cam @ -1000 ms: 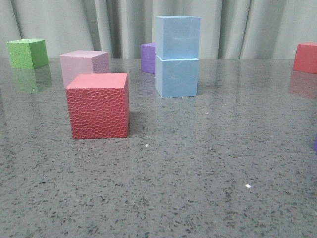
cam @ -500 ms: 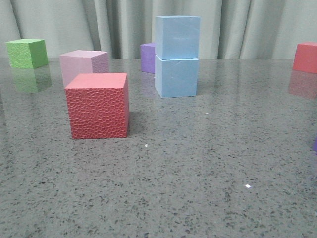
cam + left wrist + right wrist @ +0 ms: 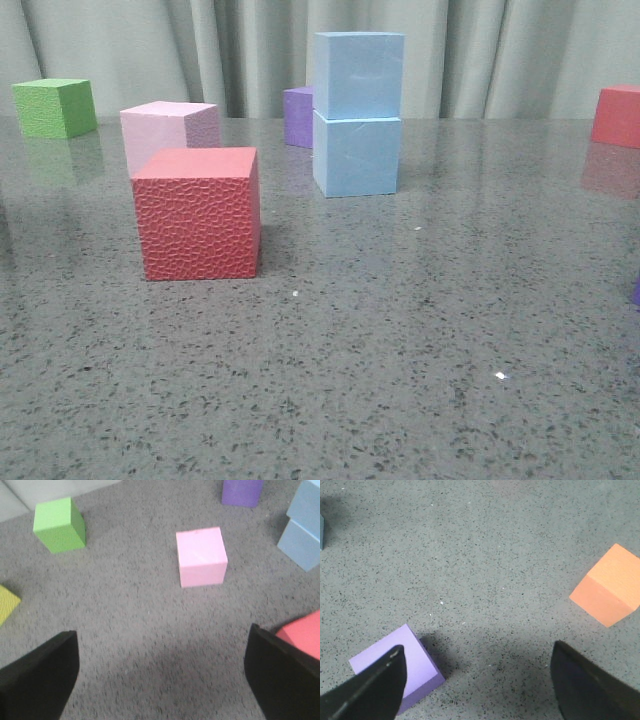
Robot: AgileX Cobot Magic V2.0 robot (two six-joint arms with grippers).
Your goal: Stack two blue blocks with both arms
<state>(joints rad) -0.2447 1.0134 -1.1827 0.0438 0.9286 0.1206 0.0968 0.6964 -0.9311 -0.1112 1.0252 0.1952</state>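
Note:
Two pale blue blocks stand stacked in the middle back of the table, the upper blue block (image 3: 360,72) squarely on the lower blue block (image 3: 357,155). Both show at the edge of the left wrist view, the upper one (image 3: 307,502) over the lower one (image 3: 301,542). Neither arm appears in the front view. My left gripper (image 3: 161,672) is open above bare table, well short of the stack. My right gripper (image 3: 477,680) is open too, with nothing between its fingers.
A textured red cube (image 3: 200,213) sits front left, with a pale pink cube (image 3: 165,130) behind it. A purple cube (image 3: 298,115) stands behind the stack, a green cube (image 3: 55,106) far left, a red cube (image 3: 617,115) far right. Near the right gripper lie a lilac cube (image 3: 407,665) and an orange cube (image 3: 607,585).

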